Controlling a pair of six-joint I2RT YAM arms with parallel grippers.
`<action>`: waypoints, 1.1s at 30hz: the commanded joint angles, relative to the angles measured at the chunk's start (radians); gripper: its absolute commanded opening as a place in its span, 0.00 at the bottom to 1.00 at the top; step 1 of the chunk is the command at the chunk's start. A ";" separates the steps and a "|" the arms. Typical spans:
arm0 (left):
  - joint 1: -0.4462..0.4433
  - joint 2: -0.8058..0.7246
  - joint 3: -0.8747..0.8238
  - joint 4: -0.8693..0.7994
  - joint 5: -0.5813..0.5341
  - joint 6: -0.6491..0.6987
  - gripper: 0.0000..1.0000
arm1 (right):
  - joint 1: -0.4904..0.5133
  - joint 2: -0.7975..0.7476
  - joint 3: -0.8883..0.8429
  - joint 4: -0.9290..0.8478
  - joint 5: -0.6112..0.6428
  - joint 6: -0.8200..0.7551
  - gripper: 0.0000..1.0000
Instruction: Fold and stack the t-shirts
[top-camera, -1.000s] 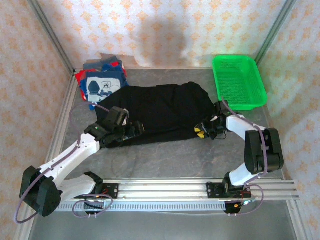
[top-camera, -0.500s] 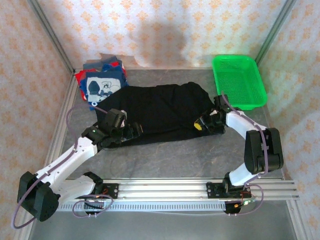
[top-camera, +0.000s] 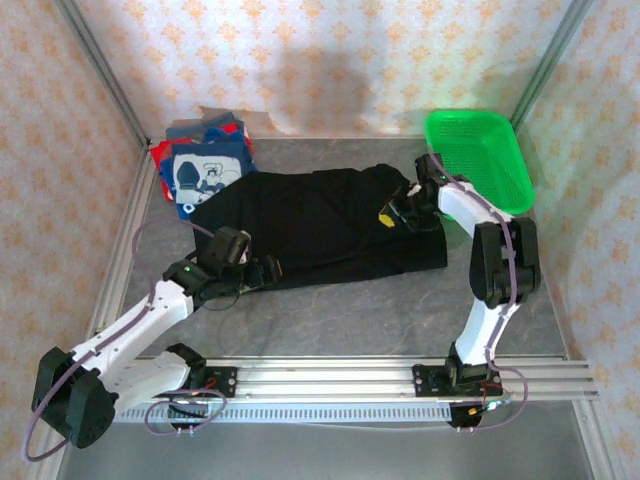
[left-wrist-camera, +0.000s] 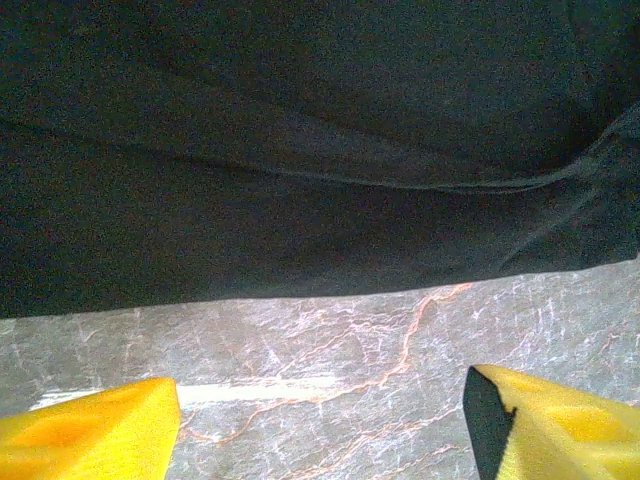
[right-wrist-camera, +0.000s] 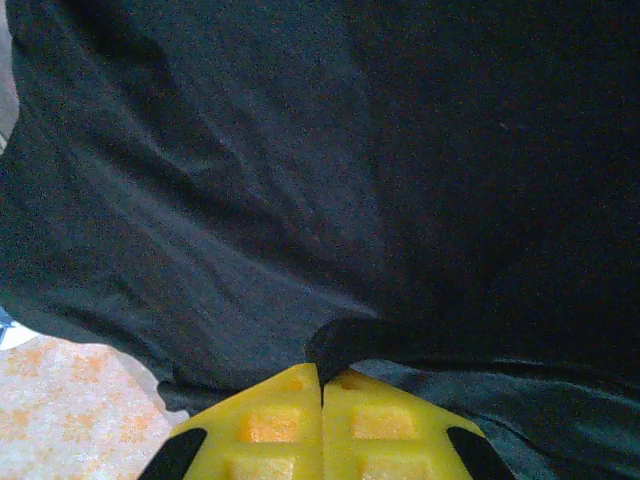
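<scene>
1. Shift since a second ago: right claw (top-camera: 385, 215) (right-wrist-camera: 321, 385), clamped on a pinch of the black t-shirt (top-camera: 320, 220), has gone from its near right edge to its far right side, beside the green basket (top-camera: 480, 160).
2. Left claw (top-camera: 268, 270) (left-wrist-camera: 320, 400), pads apart, has eased back off the near hem.
3. T-shirt: soft, matte, wrinkled, spread mid-surface (top-camera: 380, 310). Surface: grey, veined. Basket: rigid mesh.
4. Count: one black t-shirt; one folded pile (top-camera: 205, 165) in the far left corner; one basket.

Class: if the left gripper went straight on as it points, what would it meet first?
Probably the black shirt, at its near edge, just past a strip of bare table ahead of the open left gripper. If it tilts downward, the table could come first.
</scene>
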 joint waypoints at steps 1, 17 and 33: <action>-0.005 -0.031 -0.023 -0.031 -0.022 -0.015 0.76 | 0.016 0.070 0.070 -0.075 0.036 -0.055 0.00; -0.004 -0.087 -0.082 -0.100 -0.141 -0.086 0.78 | 0.036 0.187 0.191 -0.018 -0.036 -0.136 0.31; 0.124 0.098 -0.006 -0.049 -0.163 -0.102 0.73 | -0.043 -0.248 -0.221 -0.020 0.240 -0.182 0.58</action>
